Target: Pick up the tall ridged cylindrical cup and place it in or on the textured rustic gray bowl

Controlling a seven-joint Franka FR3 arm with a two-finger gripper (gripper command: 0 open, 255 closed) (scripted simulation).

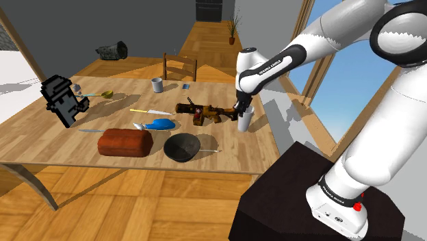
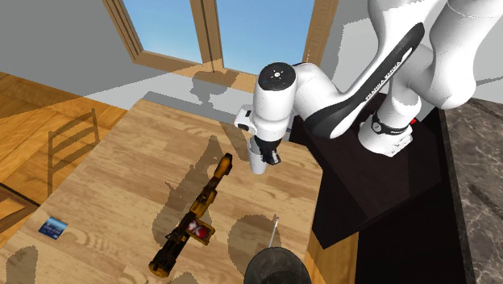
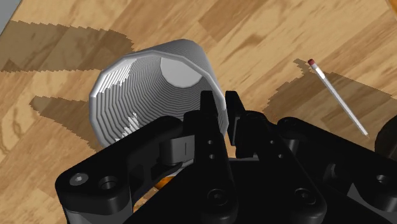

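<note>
I am pinching the cup [image 3: 137, 89] by its rim.
My gripper [image 3: 219, 100] is clamping the thin wall of this pale, finely ridged cylinder, one finger inside and one outside, upright at the wood-grain surface [image 1: 41, 137] edge beside my stand [image 1: 294, 185]; the round, dark bowl [image 1: 182, 146] is sitting nearby, apart.

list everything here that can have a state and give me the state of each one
cup, upright, mouth up, rim pinched by the gripper
gripper, shut on the cup's rim
bowl, upright, empty
small cup, upright, standing free
pencil, lying flat
toy gun, lying on its side
</note>
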